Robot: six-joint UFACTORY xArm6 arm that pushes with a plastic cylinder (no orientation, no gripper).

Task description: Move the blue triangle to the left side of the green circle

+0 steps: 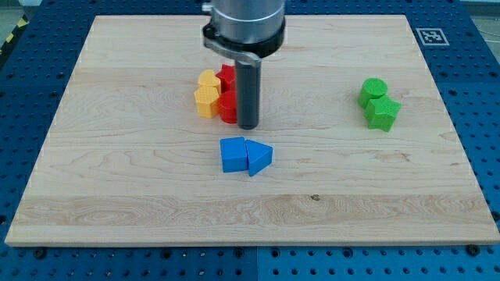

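Rod ends in my tip [248,126], no jaws on this rig, so nothing is held or clamped. Tip sits on the table [117,179] just right of the red pair, touching or nearly touching the near red block; can't tell which. It is just far of the blue pair, with a small gap between.

Block count: eight, in four pairs.

Red, two: near red block [227,108] and far red block [226,77], stacked near-to-far, shapes partly hidden behind the rod.

Yellow, two: near yellow block [206,101] and far yellow block [208,80], pressed against the left side of the reds. Faceted outlines, exact shapes unclear.

Blue, two: blue cube [233,154] with the blue triangle [259,158] touching its right side. Both lie near of the tip, around the table's middle, slightly left of centre.

Green, two: green circle [373,90] on the far right part of the table, green block [383,114] touching it on the near side; that one looks star-like or faceted.

Blue triangle is well apart from the green circle, off to its left and nearer the front edge. Open wood between them.

Fiducial tag [428,36] at the table's far right corner.
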